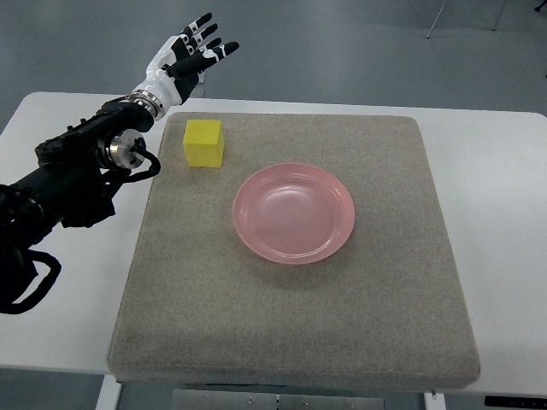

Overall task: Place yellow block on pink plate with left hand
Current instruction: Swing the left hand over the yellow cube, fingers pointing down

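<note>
item 1 — my left hand, fingers spread and holding nothing, raised beyond the mat's far-left corner; yellow block on the mat, left of the bare pink plate — grasp, carry and placement all outstanding.

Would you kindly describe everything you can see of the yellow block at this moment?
The yellow block is a small, plain cube of uniform bright yellow, looking matte and perhaps foam-like. It sits flat and upright on the grey mat, near the mat's far left corner, apart from the pink plate, which lies empty toward the centre. Nothing grips it: the left hand is beyond it with fingers spread, not touching.
</note>
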Controlling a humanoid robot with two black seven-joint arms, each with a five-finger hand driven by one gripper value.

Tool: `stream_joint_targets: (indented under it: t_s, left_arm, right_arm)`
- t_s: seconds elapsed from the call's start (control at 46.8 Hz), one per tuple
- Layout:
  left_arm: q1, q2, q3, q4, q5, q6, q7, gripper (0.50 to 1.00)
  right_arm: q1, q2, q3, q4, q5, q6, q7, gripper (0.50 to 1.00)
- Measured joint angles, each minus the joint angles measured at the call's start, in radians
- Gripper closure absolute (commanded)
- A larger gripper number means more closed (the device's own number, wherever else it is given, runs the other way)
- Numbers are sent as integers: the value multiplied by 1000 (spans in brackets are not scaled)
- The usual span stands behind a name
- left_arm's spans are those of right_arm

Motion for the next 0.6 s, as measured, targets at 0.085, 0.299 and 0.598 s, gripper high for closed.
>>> stream_joint_targets:
  t_s: [0.085,0.299,0.598]
  left_arm:
    - [-39,31,119,-10,2,-1,5,508]
    - [-130,73,359,-30,50,-28,6,510]
    - [-260,185,461,-206,456,-34,22,510]
  right_arm:
    - [0,0,0,0,0,0,0,576]
    - [0,0,0,0,0,0,0,576]
    - [0,0,0,0,0,0,0,576]
